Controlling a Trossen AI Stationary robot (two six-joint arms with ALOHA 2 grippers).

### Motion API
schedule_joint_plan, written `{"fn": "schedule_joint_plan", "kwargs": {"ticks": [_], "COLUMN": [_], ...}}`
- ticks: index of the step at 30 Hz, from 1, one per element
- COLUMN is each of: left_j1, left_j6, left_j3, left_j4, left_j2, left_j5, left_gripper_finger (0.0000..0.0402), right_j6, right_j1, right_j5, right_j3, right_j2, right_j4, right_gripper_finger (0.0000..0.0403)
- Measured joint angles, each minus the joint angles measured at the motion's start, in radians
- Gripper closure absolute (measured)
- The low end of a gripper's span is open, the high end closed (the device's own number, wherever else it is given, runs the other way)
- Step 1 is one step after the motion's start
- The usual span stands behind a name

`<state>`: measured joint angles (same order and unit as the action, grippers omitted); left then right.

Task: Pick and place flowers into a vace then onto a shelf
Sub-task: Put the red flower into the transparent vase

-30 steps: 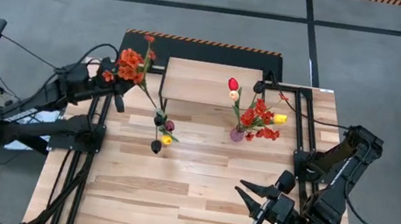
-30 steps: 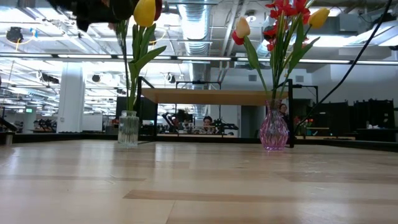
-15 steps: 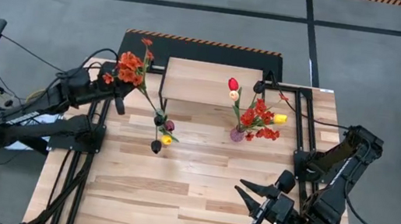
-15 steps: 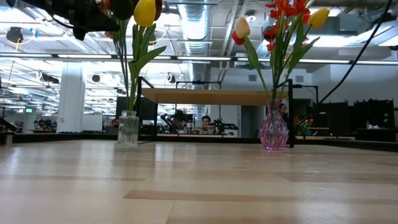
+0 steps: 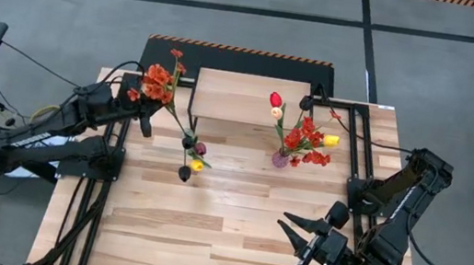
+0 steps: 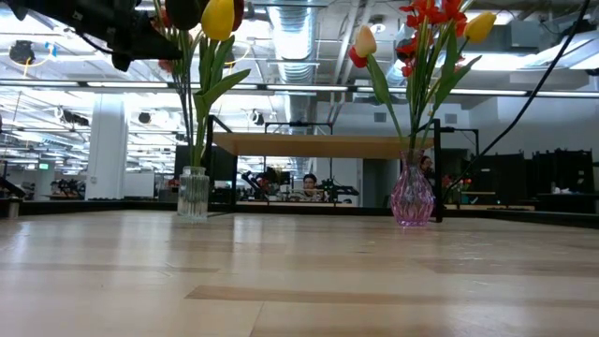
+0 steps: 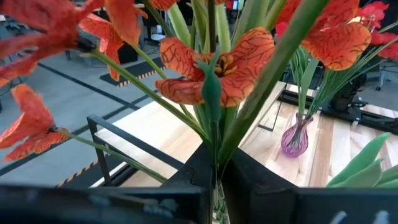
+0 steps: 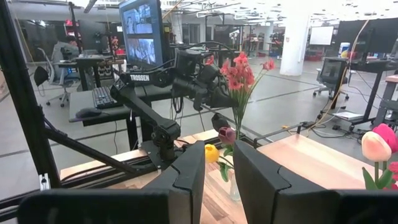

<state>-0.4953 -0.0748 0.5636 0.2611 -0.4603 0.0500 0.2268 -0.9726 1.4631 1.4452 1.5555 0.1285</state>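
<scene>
1 red-orange spray (image 5: 157, 81) clamped in left gripper (image 5: 144, 106)

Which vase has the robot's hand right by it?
The clear glass vase, left of the pink vase. The left gripper holds a red-orange spray beside it, while the right gripper waits far from both.

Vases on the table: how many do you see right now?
2. A clear glass vase stands toward the left arm's side, and a pink glass vase toward the right; both are in front of the shelf.
</scene>
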Motion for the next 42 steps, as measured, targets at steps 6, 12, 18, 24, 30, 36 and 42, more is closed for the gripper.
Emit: {"fn": "schedule_joint_plan", "kwargs": {"ticks": [6,12,18,24,30,36,42], "left_j1": [0.0,0.0,0.0,0.0,0.0,0.0,0.0], "left_j6": [-0.01,-0.012,-0.012,-0.018,-0.02,-0.027,-0.043], "left_j3": [-0.034,-0.042,-0.043,-0.043,-0.043,-0.043,-0.043], "left_j4": [-0.029,-0.046,-0.043,-0.043,-0.043,-0.041,-0.027], "left_j2": [-0.01,-0.049,-0.084,-0.115,-0.116,-0.116,-0.116], "left_j5": [0.0,0.0,-0.001,-0.001,-0.001,-0.003,-0.025], "left_gripper_finger": [0.0399,0.0399,0.0399,0.039,0.0385,0.0383,0.0349], "right_j6": [0.0,0.0,-0.001,0.0,0.0,0.0,0.001], "right_j1": [0.0,0.0,0.0,0.0,0.0,0.0,0.0], "right_j5": [0.0,0.0,0.0,0.0,0.0,-0.001,-0.001], "right_j3": [0.0,0.0,0.0,0.0,-0.001,-0.001,-0.001], "right_j2": [0.0,0.0,0.0,0.0,0.0,0.0,0.0], "right_j4": [0.001,0.001,0.002,0.004,0.004,0.004,0.003], "right_gripper_finger": [0.0326,0.0326,0.0326,0.0326,0.0326,0.0326,0.0326]}}
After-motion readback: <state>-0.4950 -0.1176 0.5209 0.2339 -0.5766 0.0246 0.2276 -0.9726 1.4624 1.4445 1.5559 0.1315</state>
